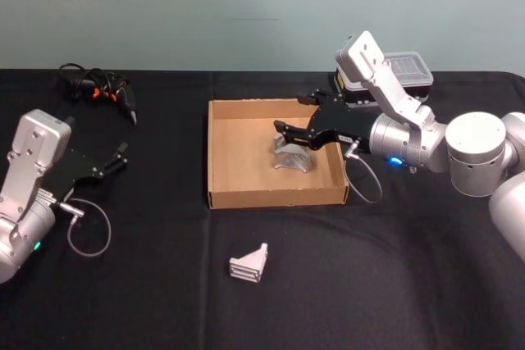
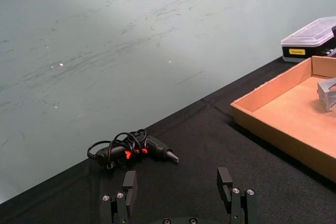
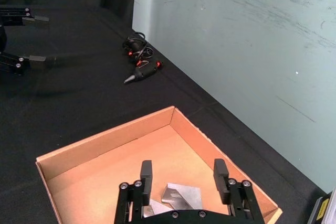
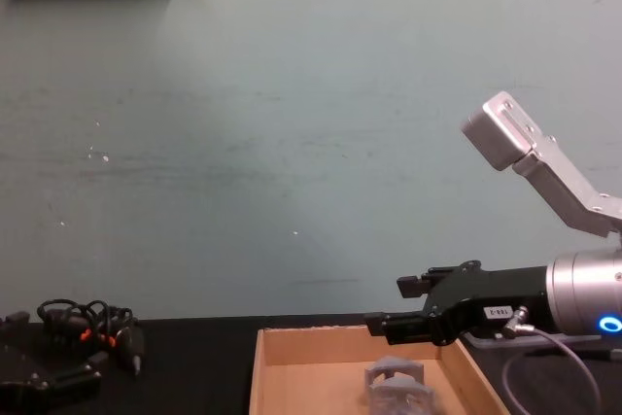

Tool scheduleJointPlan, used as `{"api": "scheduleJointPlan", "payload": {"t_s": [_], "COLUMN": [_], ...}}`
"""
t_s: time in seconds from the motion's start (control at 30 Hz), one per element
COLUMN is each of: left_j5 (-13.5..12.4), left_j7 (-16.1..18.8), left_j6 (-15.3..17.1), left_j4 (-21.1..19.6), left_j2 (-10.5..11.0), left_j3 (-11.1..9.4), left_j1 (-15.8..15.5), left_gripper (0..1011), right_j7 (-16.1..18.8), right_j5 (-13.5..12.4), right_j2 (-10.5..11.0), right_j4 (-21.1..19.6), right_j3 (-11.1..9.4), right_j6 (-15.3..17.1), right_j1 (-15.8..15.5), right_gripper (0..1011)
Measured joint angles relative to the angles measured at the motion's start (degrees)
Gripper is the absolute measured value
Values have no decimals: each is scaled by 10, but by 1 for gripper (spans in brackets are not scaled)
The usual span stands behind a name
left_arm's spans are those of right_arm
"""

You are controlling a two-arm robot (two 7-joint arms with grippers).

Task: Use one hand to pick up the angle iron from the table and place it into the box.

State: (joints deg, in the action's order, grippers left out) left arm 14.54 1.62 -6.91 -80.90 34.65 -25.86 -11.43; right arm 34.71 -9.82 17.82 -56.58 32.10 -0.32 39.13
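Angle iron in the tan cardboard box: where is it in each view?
Head view: grey metal angle iron in the tan cardboard box, right of centre.
Left wrist view: angle iron in the box, far beyond the idle left gripper.
Right wrist view: angle iron just ahead of the open right gripper.
Chest view: angle iron at bottom edge, right of centre.
Shared landmark: the box.

The flat black surface (image 1: 410,284) is matt cloth; the shallow tan box (image 1: 279,197), dull smooth cardboard; the grey angle iron (image 1: 248,264) at its 6 o'clock, faintly shiny metal.
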Motion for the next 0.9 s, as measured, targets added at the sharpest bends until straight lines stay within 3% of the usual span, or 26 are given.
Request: {"api": "scheduleJointPlan", "payload": {"t_s": [0.33, 0.5, 0.9], "left_j5": [0, 0, 0], "left_j7": [0, 0, 0], "left_j6": [0, 0, 0], "left_j4": [0, 0, 0], "left_j2": [0, 0, 0], "left_j3": [0, 0, 0], "left_j1": [0, 0, 0], "left_gripper": [1000, 1000, 1000], "right_j7": [-1, -1, 1], "right_j5": [0, -2, -22], "right_j2": [1, 6, 40], "right_j4": [-1, -15, -136], "right_j3": [0, -2, -8], "right_j6": [1, 5, 51], "right_j1": [-1, -9, -74], "right_gripper": [993, 1004, 1004]}}
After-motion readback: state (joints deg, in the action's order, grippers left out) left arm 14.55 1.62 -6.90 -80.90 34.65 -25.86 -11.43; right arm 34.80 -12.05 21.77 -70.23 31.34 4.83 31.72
